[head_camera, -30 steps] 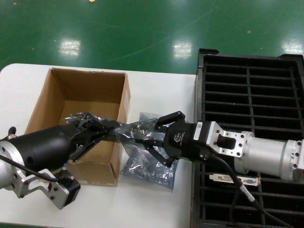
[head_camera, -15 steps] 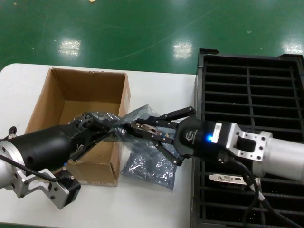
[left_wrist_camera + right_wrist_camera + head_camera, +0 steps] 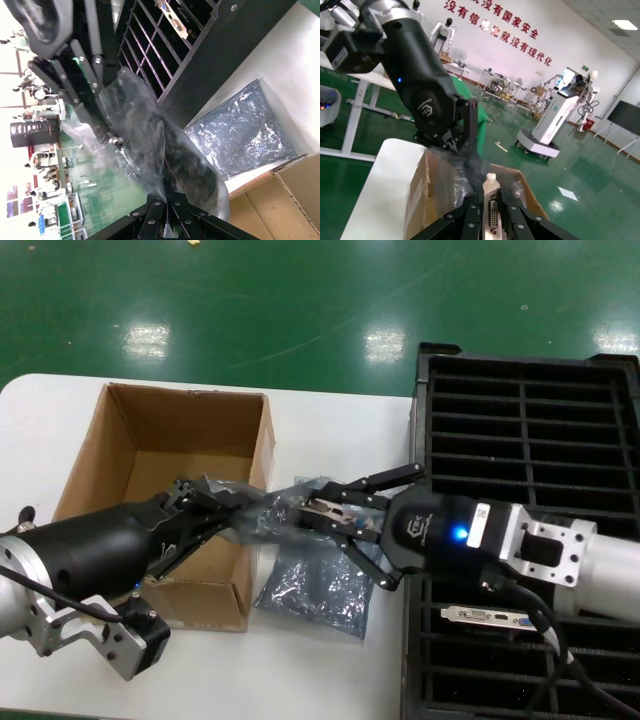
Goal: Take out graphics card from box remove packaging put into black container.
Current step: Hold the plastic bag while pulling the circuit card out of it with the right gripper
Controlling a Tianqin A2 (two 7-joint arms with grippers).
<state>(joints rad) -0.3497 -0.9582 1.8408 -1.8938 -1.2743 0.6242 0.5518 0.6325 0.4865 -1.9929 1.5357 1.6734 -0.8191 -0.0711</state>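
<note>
Clearly the right gripper [image 3: 318, 508] is pinched on the silver bracket end of the graphics card [image 3: 492, 210], while the left gripper [image 3: 222, 508] clamps the opposite end of the packaging [image 3: 270, 512], so the two can pull card and bag apart. Both meet above the box [image 3: 160, 440] rim, at about nine o'clock from the black container [image 3: 520, 430]. A spare bag [image 3: 315, 585] lies on the table [image 3: 330, 420] at six o'clock below them. Another card [image 3: 495, 618] already sits in the container.
</note>
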